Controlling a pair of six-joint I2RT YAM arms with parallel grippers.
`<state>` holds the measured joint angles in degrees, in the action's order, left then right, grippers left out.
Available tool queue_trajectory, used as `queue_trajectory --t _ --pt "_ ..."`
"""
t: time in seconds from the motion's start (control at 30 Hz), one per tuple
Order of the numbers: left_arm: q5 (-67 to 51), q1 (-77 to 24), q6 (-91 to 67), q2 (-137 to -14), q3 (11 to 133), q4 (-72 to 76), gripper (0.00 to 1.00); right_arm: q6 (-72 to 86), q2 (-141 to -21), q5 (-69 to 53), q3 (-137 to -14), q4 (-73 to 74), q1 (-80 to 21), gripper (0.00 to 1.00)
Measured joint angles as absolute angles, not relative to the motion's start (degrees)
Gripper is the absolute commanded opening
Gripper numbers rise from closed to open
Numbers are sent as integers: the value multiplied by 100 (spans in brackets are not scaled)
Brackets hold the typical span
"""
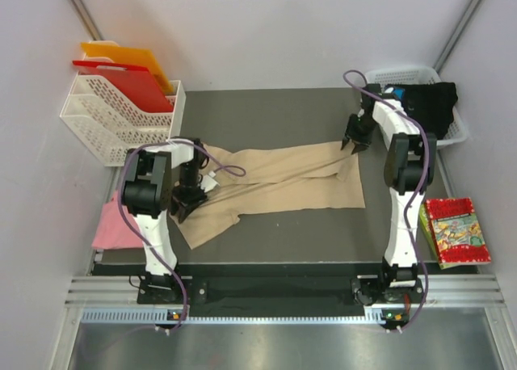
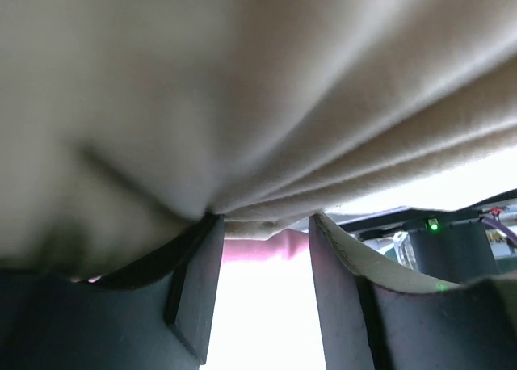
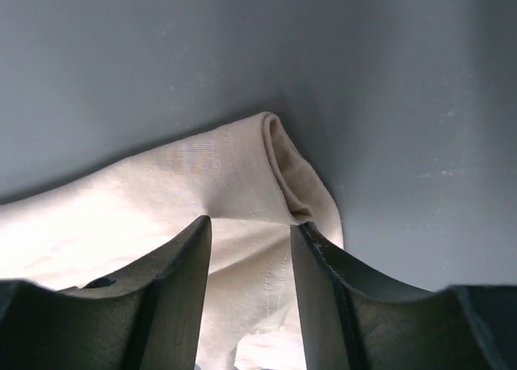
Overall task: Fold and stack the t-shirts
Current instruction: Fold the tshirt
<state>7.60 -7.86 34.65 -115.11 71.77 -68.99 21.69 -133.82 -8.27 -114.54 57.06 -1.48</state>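
The beige t-shirt (image 1: 283, 184) lies spread and creased across the dark table, running from the lower left to the right. My left gripper (image 1: 190, 199) is at its left end; in the left wrist view the beige cloth (image 2: 266, 87) hangs over the tips of the open left gripper (image 2: 262, 218), with nothing between the fingers. My right gripper (image 1: 355, 144) is at the shirt's far right corner, and it stands open (image 3: 250, 220), its tips pressed down astride a fold of the beige cloth (image 3: 202, 184). The pink t-shirt (image 1: 109, 227) hangs off the table's left edge. The black t-shirt (image 1: 428, 103) lies in a basket.
A white basket (image 1: 454, 132) stands at the back right. A white rack (image 1: 113, 119) with red and orange boards stands at the back left. A colourful packet (image 1: 454, 231) lies at the right edge. White walls close in on both sides.
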Motion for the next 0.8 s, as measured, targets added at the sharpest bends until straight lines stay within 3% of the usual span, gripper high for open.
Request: queue_trajectory --t 0.2,0.47,0.8 --pt "733 -972 3441 -11839 7999 -6949 52 2152 -12822 -884 -10820 5476 -270 50" --pt "534 -1358 3415 -11867 8423 -6914 52 1940 -10595 -233 -8796 5312 -893 49" --pt "539 -1361 3417 -11867 8403 -6912 51 1938 -10746 10 -7655 5181 -1463 47"
